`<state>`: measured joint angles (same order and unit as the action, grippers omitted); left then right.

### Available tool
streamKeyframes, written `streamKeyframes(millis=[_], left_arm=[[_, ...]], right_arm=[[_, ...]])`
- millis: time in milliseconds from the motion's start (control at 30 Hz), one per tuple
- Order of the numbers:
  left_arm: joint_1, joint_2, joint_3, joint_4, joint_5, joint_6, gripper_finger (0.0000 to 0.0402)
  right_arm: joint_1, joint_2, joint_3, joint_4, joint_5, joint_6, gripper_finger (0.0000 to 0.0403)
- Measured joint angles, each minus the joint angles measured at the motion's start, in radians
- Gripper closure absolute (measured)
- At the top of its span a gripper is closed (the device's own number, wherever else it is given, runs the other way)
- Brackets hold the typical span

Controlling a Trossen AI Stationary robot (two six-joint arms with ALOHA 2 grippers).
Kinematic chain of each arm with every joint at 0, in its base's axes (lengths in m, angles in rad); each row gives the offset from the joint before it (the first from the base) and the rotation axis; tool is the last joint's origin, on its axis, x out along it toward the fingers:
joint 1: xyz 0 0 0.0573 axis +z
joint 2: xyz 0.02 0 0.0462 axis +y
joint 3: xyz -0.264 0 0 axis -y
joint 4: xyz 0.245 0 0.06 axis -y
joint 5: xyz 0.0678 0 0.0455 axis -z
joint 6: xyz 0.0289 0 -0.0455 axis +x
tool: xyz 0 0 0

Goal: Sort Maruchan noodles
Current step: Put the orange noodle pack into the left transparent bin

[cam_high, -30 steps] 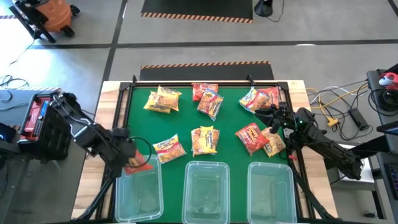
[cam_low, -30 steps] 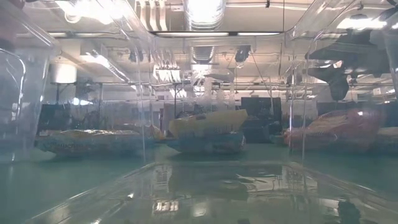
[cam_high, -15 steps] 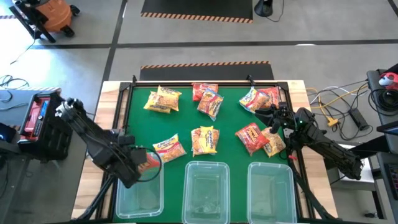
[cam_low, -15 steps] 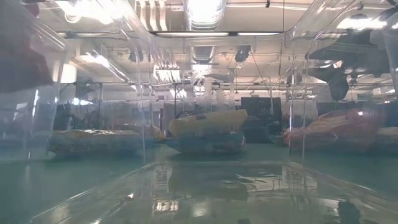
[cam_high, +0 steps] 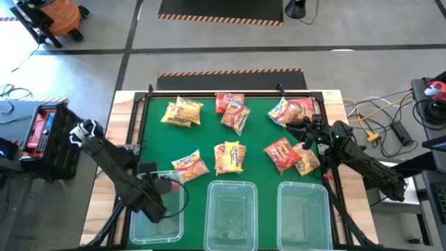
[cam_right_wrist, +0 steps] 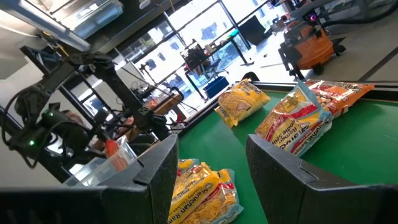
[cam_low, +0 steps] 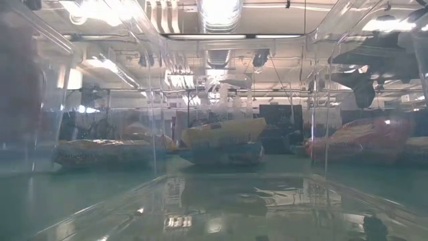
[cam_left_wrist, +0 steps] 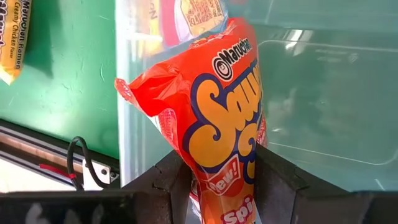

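Overhead straight down, low view seemingly through tubs (cam_low: 234, 201), wrist cameras close behind fingers (cam_left_wrist: 283, 180)

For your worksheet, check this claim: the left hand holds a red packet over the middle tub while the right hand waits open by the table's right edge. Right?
Not quite. The high view shows the left hand holding the red packet over the left tub, not the middle one. The right hand does wait open at the right edge.

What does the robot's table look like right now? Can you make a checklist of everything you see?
Surface: green mat, wooden frame.
Job's things: noodle packets scattered on mat; three clear tubs along the near edge.
Clutter: nothing seen.
Grippers: left gripper jaws shut on a red packet over the left tub; right gripper open, waiting at the mat's right edge.
Cables: yellow and black leads right of table.
Surroundings: orange vacuum, striped floor tape.
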<state>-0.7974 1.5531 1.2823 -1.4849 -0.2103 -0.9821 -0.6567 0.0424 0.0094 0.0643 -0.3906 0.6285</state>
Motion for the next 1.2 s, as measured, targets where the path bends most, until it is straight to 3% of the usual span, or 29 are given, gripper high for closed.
streamKeyframes(millis=[500,900,1200], left_arm=[[-0.046,0.051,-0.001,0.036,0.014,-0.062,0.0277],[-0.051,0.051,-0.059,0.083,0.01,-0.11,0.0202],[-0.051,0.048,0.039,-0.032,-0.058,-0.153,0.0194]], right_arm=[[0.0,0.0,0.0,0.0,0.0,0.0,0.0225],[0.0,0.0,0.0,0.0,0.0,0.0,0.0225],[0.0,0.0,0.0,0.0,0.0,0.0,0.0225]])
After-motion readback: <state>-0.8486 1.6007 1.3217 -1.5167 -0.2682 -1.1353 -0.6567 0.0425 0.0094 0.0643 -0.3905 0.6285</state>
